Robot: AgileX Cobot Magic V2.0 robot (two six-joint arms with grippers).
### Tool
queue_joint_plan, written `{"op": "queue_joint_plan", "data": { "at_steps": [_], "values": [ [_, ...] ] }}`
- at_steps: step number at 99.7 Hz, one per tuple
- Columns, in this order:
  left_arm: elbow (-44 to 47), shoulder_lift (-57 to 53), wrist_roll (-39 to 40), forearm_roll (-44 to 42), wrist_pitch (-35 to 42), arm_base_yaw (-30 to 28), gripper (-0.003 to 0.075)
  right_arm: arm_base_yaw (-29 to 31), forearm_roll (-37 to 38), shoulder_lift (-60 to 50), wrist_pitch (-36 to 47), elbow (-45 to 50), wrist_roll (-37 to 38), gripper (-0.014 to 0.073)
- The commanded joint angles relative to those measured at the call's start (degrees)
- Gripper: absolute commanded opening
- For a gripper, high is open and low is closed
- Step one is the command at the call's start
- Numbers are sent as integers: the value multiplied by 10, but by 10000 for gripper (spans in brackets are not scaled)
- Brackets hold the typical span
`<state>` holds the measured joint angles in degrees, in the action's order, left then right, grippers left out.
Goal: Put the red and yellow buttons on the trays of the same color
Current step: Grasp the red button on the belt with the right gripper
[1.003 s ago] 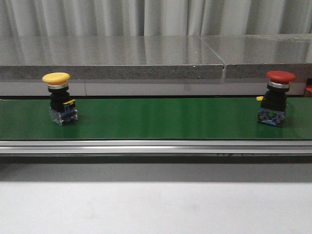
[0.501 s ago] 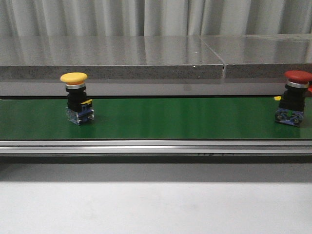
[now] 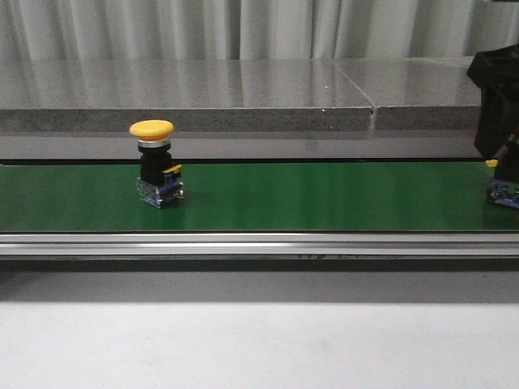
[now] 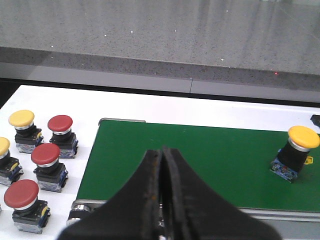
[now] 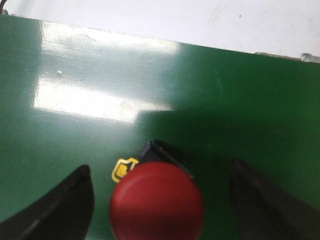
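A yellow button [image 3: 152, 162] stands upright on the green belt [image 3: 324, 198], left of the middle; it also shows in the left wrist view [image 4: 299, 150]. The red button [image 5: 156, 200] stands on the belt at the far right, only its base [image 3: 503, 193] showing in the front view. My right gripper [image 5: 160, 166] is open, one finger on each side of the red cap, not touching it; in the front view the gripper [image 3: 501, 150] covers the cap. My left gripper [image 4: 162, 152] is shut and empty, above the belt's left end. No trays are in view.
Several spare red and yellow buttons [image 4: 46, 159] stand on the white surface beside the belt's left end. A grey stone ledge [image 3: 243, 89] runs behind the belt. A metal rail [image 3: 243, 243] runs along its front edge.
Both buttons have travelled to the right on the belt. My right gripper has come into the front view and now straddles the red button at the right edge.
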<state>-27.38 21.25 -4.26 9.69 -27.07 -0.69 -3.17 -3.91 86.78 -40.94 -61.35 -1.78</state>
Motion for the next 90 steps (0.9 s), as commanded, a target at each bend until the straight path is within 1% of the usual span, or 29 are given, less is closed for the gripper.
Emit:
{"op": "queue_joint_plan", "data": {
  "at_steps": [1, 7, 12, 16, 19, 32, 46, 72, 90],
  "values": [
    [-16, 3, 5, 7, 43, -1, -19, 6, 0, -5, 22, -23, -2, 349],
    [-16, 3, 5, 7, 43, -1, -19, 11, 0, -4, 12, -25, -2, 234],
    [-16, 3, 5, 7, 43, -1, -19, 16, 0, -4, 0, -30, -2, 167],
    [-16, 3, 5, 7, 43, -1, -19, 20, 0, -5, -8, -39, -2, 132],
    [-16, 3, 5, 7, 43, -1, -19, 25, 0, -6, -14, -44, -2, 122],
    [-16, 3, 5, 7, 43, -1, -19, 55, 4, -6, -38, -95, -3, 121],
    [-16, 3, 5, 7, 43, -1, -19, 111, 4, 2, -60, -158, -26, 121],
    [-16, 3, 5, 7, 43, -1, -19, 235, 4, 73, -42, -246, -28, 121],
    [-16, 3, 5, 7, 43, -1, -19, 286, -1, 143, -18, -278, -28, 121]
  ]
}}
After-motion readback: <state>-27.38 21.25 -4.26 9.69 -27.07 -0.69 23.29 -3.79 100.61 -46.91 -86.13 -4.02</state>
